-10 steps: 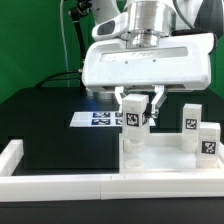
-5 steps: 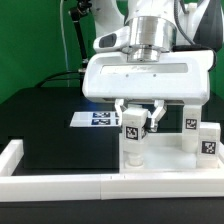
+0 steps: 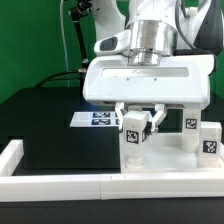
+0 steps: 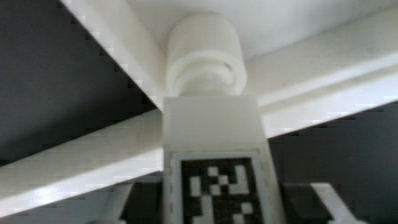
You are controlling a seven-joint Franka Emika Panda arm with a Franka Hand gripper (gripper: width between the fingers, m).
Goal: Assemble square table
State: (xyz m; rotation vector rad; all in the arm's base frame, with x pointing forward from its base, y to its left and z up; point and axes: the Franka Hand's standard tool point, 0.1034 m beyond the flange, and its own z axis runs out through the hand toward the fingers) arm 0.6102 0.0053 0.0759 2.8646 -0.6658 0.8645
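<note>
The fingers (image 3: 137, 124) are partly closed, clamped on a tagged white leg (image 3: 133, 132) held upright between them, its lower end on the square tabletop (image 3: 165, 160) beside two standing legs (image 3: 199, 133).

White tagged leg (image 3: 134, 130) upright on my tabletop's (image 3: 160, 166) corner; two more legs (image 3: 199, 135) standing near its other side.

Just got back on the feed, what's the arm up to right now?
The arm's gripper has its jaws closed on a short white block leg with a black-and-white tag, holding it upright over a corner of the white plastic square tabletop. Two more tagged white legs already stand on the tabletop toward the exterior view's right.
</note>
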